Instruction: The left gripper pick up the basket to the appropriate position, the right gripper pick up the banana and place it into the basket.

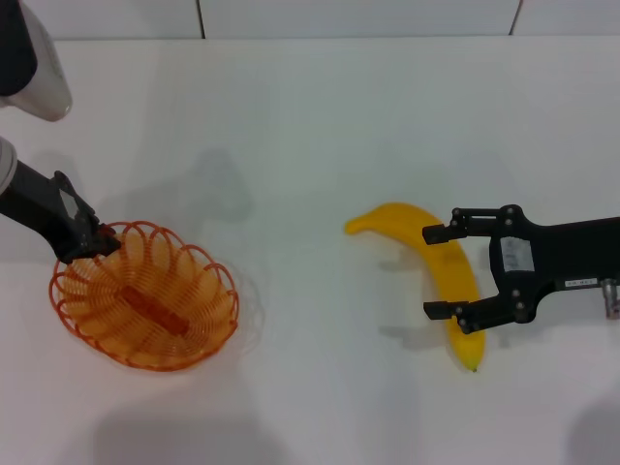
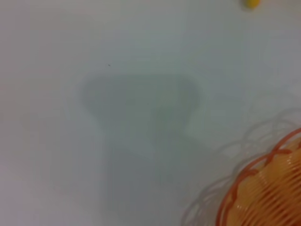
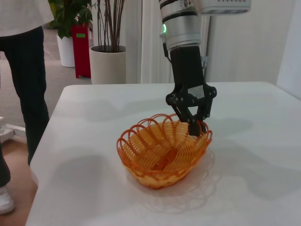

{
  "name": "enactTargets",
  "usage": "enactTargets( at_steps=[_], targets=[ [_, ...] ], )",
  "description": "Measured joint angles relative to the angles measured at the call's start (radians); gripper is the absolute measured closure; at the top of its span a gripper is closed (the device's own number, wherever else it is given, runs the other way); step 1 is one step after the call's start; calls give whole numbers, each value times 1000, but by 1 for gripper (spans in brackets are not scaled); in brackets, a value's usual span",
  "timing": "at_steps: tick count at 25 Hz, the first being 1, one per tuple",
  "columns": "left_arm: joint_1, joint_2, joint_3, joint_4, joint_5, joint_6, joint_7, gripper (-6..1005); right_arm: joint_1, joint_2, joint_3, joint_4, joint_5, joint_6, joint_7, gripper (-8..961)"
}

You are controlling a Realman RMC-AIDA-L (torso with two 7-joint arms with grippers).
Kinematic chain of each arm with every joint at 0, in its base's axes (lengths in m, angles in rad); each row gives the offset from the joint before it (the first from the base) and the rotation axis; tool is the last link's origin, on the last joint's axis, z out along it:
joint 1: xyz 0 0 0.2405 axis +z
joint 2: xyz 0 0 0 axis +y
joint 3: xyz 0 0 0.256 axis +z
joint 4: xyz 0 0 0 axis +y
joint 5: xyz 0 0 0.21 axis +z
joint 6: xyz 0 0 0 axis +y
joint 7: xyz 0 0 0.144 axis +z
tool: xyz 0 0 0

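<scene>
The orange wire basket (image 1: pixel 145 308) sits at the left of the white table. My left gripper (image 1: pixel 94 242) is at its far-left rim, and in the right wrist view this gripper (image 3: pixel 196 126) comes down from above with its fingers shut on the rim of the basket (image 3: pixel 162 153). Part of the rim (image 2: pixel 263 188) shows in the left wrist view. The yellow banana (image 1: pixel 397 221) lies on the table at the right. My right gripper (image 1: pixel 428 272) is open, with both fingers above the banana. The fingers do not touch it.
The white table (image 1: pixel 310 116) runs back to a wall. In the right wrist view a person (image 3: pixel 23 70) stands beside the table's edge (image 3: pixel 47 141), with potted plants (image 3: pixel 108 52) behind. A yellow tip of the banana (image 2: pixel 251 3) shows in the left wrist view.
</scene>
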Motion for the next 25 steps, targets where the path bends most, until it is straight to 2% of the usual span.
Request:
enactTargets(
  at_steps=[7,12,15,20,25],
  targets=[
    [5,1,-9,18,-11,53,6,902,-4,-2,3,0,1,-2,0,156],
    [47,7,-18,95,-116,182,6,906,-11,-4,7,0,6,-5,0,158],
    [80,2,-15,149,-174,242,-26,910,-12,-4,8,0,7,-5,0,160],
    [93,-4,-1,166,-231,239,-191,917,-15,-5,8,1,8,-3,0,162],
    [88,-4,-1,151,-267,182,-316,917,-13,-5,8,5,8,-2,0,165]
  ],
)
